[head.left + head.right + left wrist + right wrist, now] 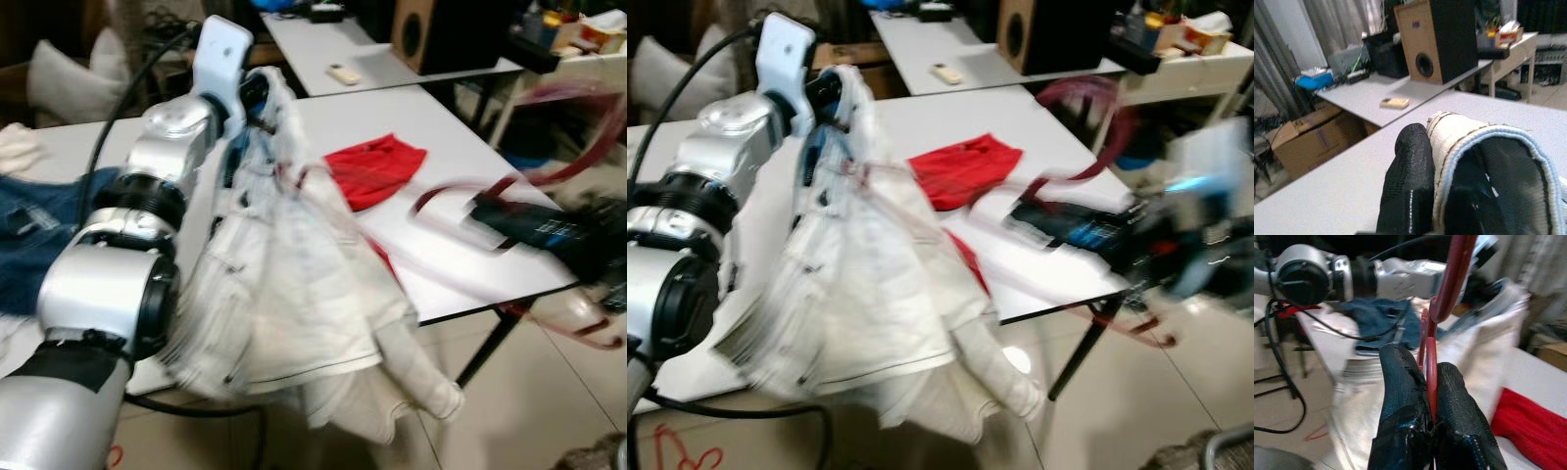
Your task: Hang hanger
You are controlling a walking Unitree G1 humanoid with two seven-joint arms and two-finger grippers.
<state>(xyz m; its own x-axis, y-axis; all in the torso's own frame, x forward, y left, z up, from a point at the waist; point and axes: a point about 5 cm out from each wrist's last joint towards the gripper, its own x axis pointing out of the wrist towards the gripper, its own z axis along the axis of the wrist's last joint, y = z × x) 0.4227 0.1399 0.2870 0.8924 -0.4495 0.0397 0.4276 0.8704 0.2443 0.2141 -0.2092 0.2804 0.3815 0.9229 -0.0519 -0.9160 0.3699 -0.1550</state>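
Left pincer [1459,181] upper left of frame, pinching white jacket [294,284] collar above worktop [460,166], right pincer [1425,401] at right edge, pressed on red hanger [1449,279], motion-blurred

No lettering can be read anywhere — motion blur (on both eye views) smears any markings.

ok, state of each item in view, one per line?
left gripper: shut on white garment, held up over the table
white garment: hanging from left gripper, draping past the table edge
right gripper: shut on red hanger
red hanger: clamped between the fingers, motion-blurred in the eye views
red cloth: lying flat on white table
denim garment: lying crumpled on the table
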